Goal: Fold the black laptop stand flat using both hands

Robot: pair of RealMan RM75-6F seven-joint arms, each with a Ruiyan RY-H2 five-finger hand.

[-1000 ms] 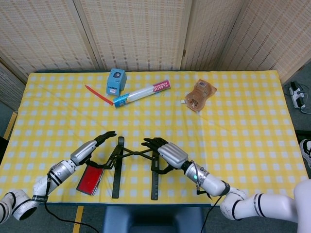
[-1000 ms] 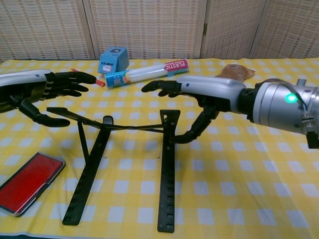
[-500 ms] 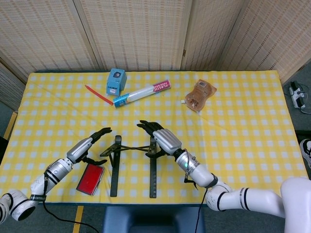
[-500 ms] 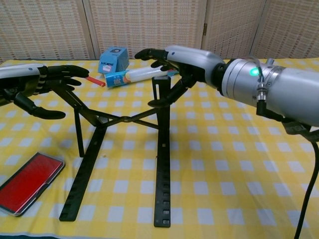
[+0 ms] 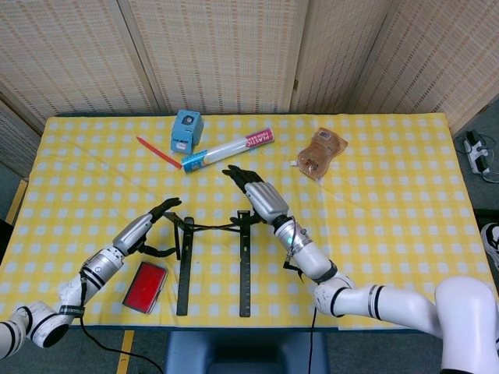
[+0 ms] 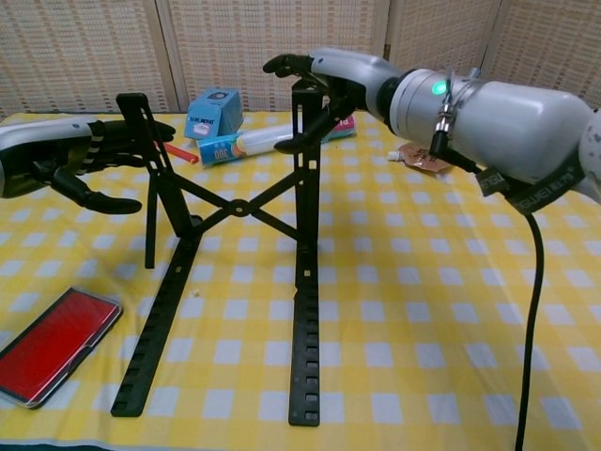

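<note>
The black laptop stand (image 5: 244,265) stands near the table's front edge, its two base rails flat on the cloth. Both upper arms are raised steeply, joined by crossed struts (image 6: 235,209). My left hand (image 6: 80,162) is at the top of the left upper arm, fingers against the bar and thumb spread below. My right hand (image 6: 333,73) grips the top of the right upper arm, fingers over it and thumb in front. In the head view my left hand (image 5: 148,227) and right hand (image 5: 263,199) flank the stand.
A red flat case (image 6: 52,346) lies left of the stand at the front. At the back lie a blue box (image 5: 187,130), a plastic-wrap roll (image 5: 228,149), a red pen (image 5: 159,152) and a brown pouch (image 5: 321,152).
My right hand has moved up and away from me, swinging the stand's upper arms from nearly flat to steeply raised. The base rails and the red case stayed put.
</note>
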